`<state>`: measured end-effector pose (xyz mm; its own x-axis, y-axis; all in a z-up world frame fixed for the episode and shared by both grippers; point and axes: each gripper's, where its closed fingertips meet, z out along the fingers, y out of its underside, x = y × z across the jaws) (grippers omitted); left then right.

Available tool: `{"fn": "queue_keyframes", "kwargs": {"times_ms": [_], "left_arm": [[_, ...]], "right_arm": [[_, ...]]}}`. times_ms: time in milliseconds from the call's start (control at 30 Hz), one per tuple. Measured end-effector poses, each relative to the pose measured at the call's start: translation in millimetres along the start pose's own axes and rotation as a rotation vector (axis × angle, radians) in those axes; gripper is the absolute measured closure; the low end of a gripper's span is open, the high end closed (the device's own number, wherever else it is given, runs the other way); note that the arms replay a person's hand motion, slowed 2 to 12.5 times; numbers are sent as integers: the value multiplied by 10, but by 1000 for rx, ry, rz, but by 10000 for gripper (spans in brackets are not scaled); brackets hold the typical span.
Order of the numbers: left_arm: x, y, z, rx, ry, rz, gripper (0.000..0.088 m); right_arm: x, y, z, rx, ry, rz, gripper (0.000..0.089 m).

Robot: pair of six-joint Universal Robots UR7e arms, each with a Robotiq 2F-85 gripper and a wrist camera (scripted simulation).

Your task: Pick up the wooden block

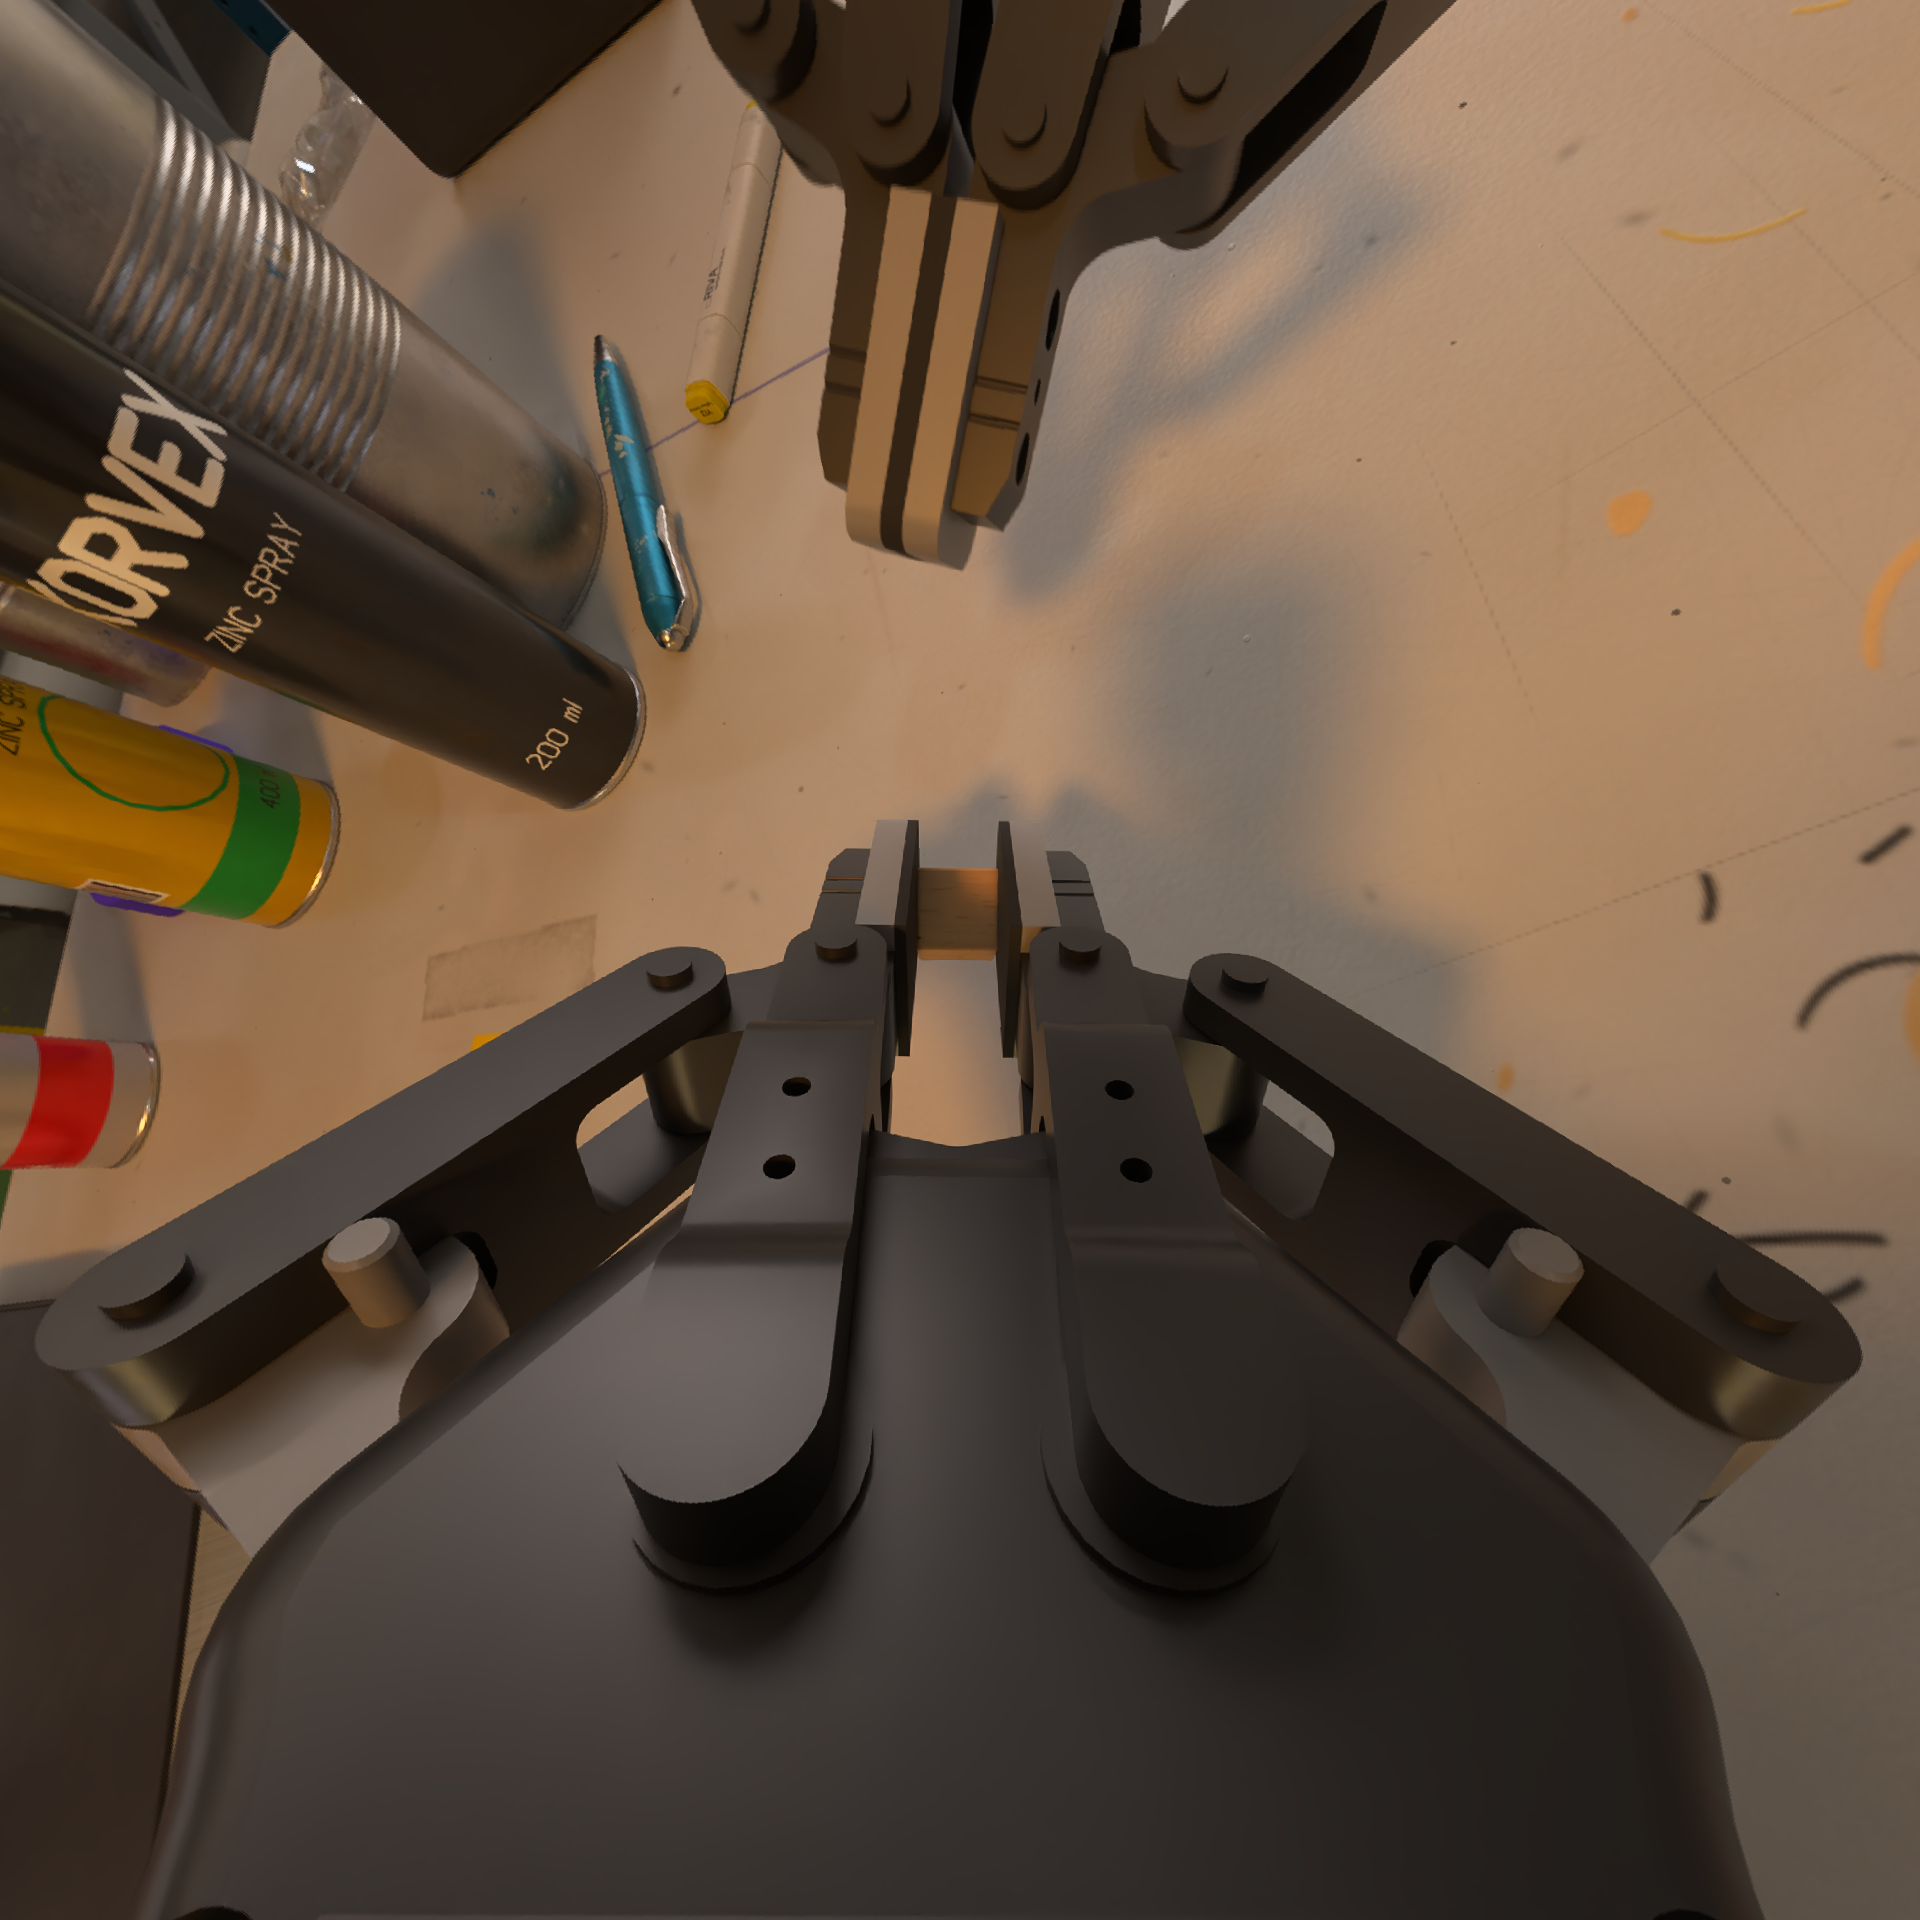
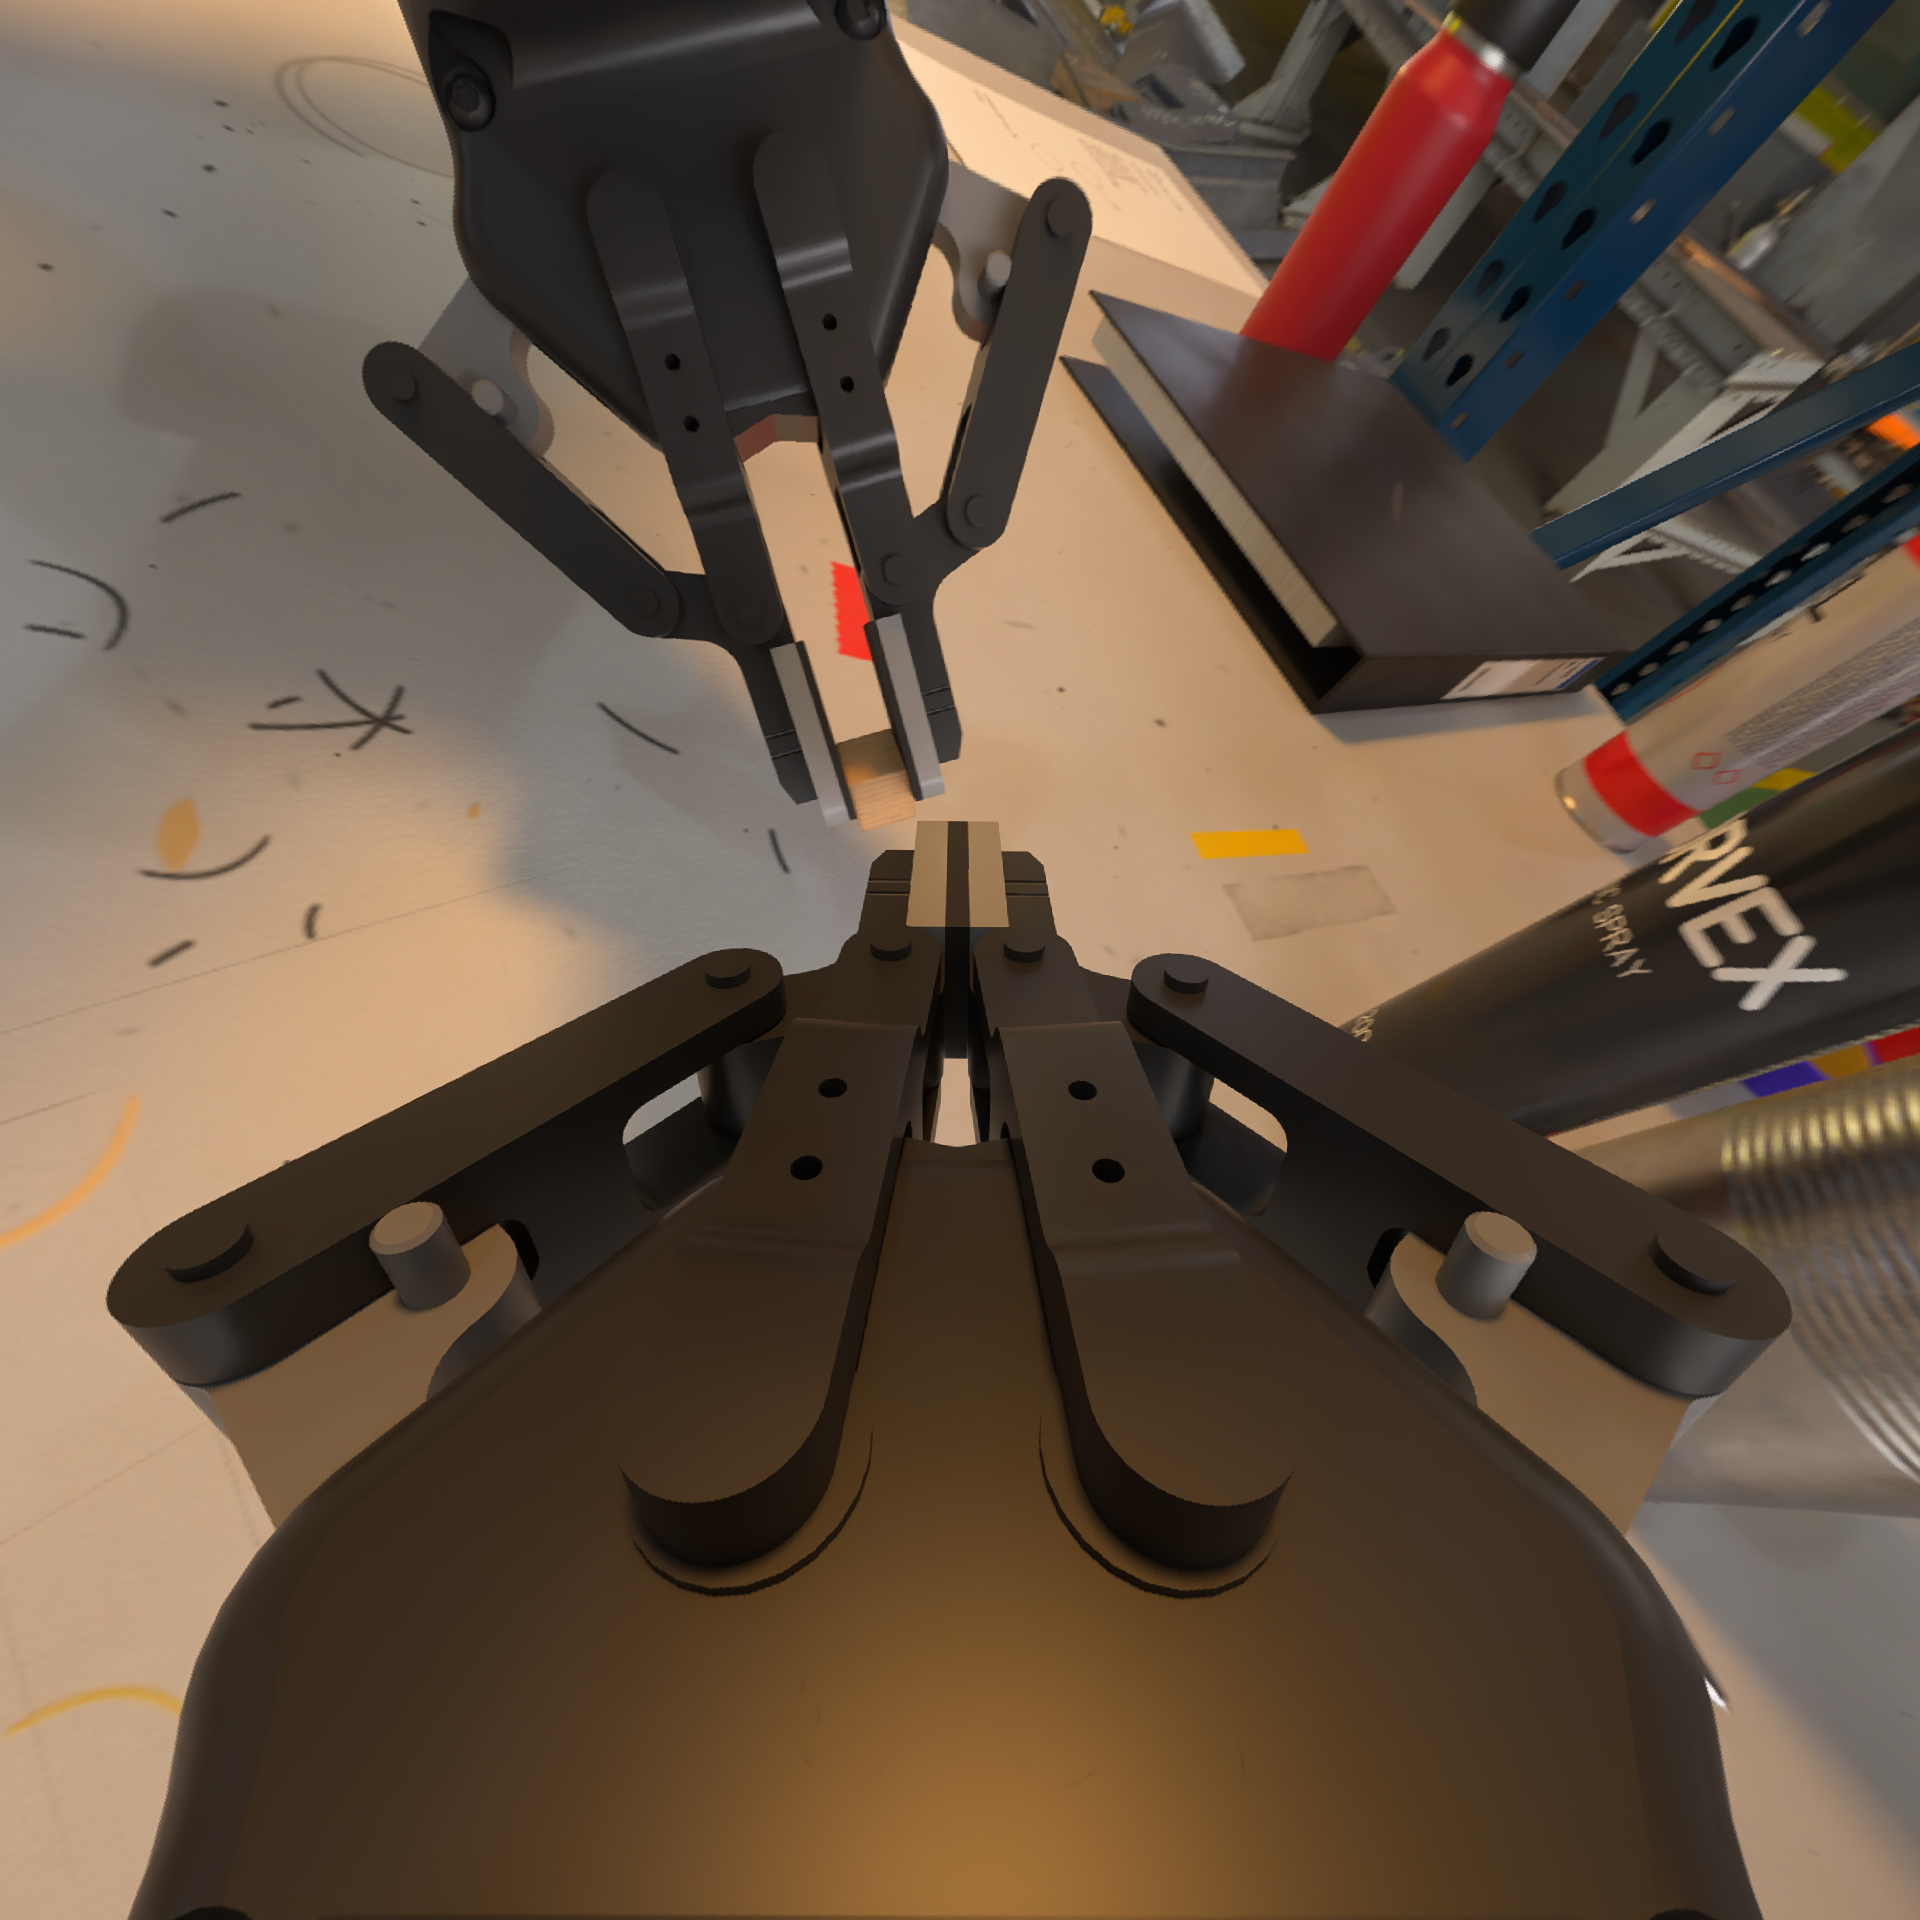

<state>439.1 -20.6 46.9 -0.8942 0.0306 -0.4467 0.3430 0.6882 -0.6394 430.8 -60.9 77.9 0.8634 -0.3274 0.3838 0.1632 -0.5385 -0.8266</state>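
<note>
The wooden block [image 1: 958,912] is a small pale cube held between the pads of my left gripper [image 1: 958,883], which is shut on it. In the right wrist view the block [image 2: 878,792] sits at the fingertips of the left gripper [image 2: 871,784], well above the table. My right gripper [image 2: 957,862] is shut and empty, its pads pressed together just in front of the block. It also shows in the left wrist view [image 1: 925,520], pointing down from the top, apart from the block.
Spray cans stand at the left: a black one [image 1: 343,623], a yellow and green one [image 1: 177,821], a red-banded one [image 1: 73,1101]. A threaded metal cylinder [image 1: 312,343], a blue pen [image 1: 644,499] and a white marker [image 1: 732,281] lie nearby. A black box [image 2: 1351,520] and red bottle [image 2: 1382,187] sit at the far right.
</note>
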Motion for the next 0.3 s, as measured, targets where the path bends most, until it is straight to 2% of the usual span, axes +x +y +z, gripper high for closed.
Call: {"fn": "queue_keyframes", "kwargs": {"times_ms": [100, 300], "left_arm": [[-2, -14, -3, 5, -11, 19, 748], [4, -45, -13, 20, -21, 49, 748]], "right_arm": [[-67, 37, 29, -10, -47, 51, 893], [-117, 114, 53, -39, -102, 149, 811]]}}
